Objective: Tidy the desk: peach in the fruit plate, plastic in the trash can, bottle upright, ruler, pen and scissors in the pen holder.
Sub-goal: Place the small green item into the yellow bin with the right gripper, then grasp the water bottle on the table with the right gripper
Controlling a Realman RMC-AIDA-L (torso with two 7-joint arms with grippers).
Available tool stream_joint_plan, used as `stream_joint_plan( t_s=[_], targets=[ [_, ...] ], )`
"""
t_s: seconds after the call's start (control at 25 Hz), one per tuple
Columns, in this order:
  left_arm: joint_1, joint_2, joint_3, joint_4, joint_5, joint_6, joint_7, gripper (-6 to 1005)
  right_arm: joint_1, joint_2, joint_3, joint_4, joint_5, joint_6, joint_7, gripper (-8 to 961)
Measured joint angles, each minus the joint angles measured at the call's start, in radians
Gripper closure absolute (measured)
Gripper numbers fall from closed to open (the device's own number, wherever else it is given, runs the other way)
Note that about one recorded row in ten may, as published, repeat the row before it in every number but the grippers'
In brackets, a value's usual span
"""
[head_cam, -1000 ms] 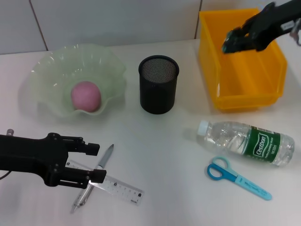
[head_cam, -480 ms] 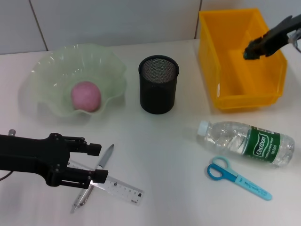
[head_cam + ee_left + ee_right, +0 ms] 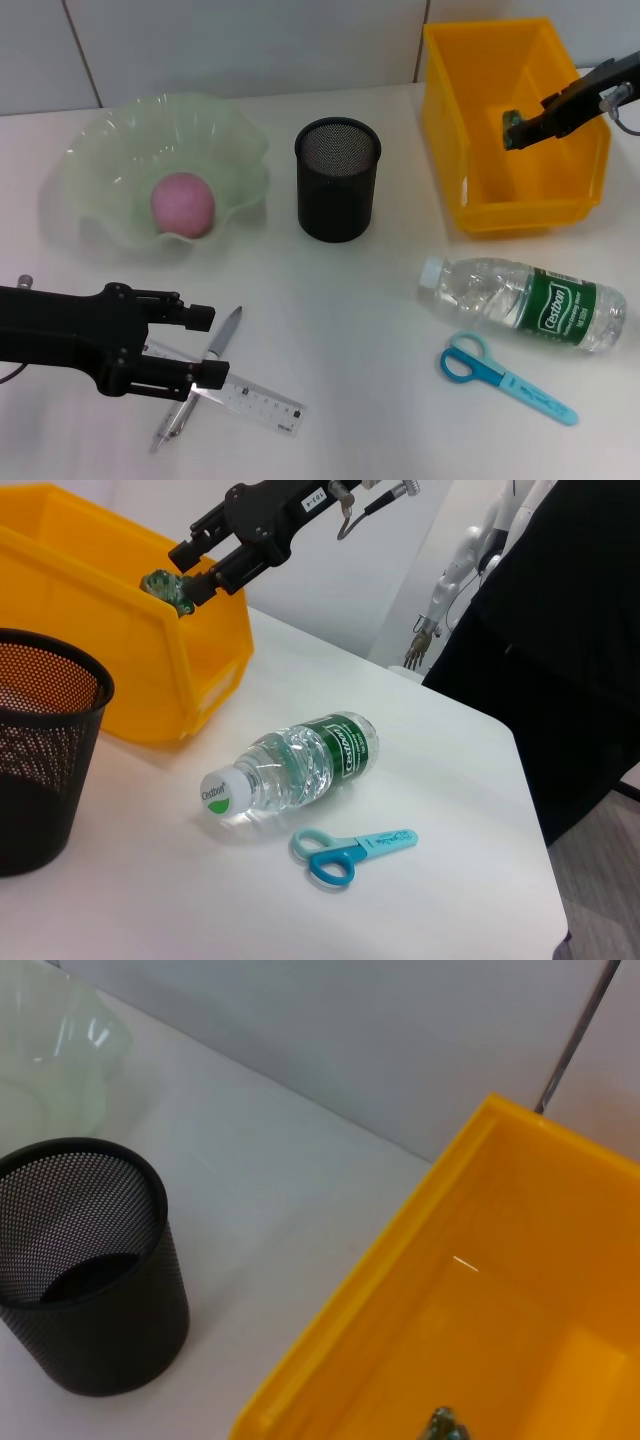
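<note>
Crinkled green plastic, thin and near weightless, is being let go by the right gripper over the yellow trash can; it is judged soft and best held by a fold. The left gripper, jaws parted, is held above the ruler and pen. Both are stiff, light and flat to the worktop, so an edge pinch is likely needed. The bottle lies on its side, probably slippery, with the scissors just beside it. The peach is already in the fruit plate. The pen holder stands upright.
</note>
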Motion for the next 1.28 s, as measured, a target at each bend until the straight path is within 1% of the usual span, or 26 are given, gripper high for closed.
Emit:
stream_joint_plan(
  t_s=[0.24,0.44,0.76,0.88,1.0,1.16,1.28],
  targets=[
    [0.001,0.001,0.000,-0.002,0.000,0.003,0.001,222,-0.002,0.006,0.000,0.001,-0.002,0.001,-0.001,272],
    [0.001,0.001,0.000,-0.002,0.000,0.009,0.001,221,-0.006,0.007,0.001,0.001,-0.002,0.010,-0.005,223],
    [0.006,0.001,-0.002,-0.002,0.000,0.013,0.001,222,-0.011,0.008,0.003,-0.007,0.007,0.014,-0.009,223],
    [0.008,0.002,-0.002,-0.002,0.000,0.012,0.000,222,-0.018,0.007,0.008,-0.012,0.051,0.010,-0.011,223],
    [0.008,0.001,-0.002,-0.002,0.000,0.012,0.001,222,-0.041,-0.002,0.009,-0.028,0.141,-0.004,-0.013,223],
    [0.008,0.000,-0.002,-0.002,0.000,0.012,0.001,222,-0.100,-0.024,0.018,-0.069,0.331,-0.051,-0.024,223],
    [0.009,0.000,-0.002,-0.001,0.000,0.012,0.001,222,-0.147,-0.039,0.068,-0.089,0.498,-0.128,-0.065,223]
  ],
)
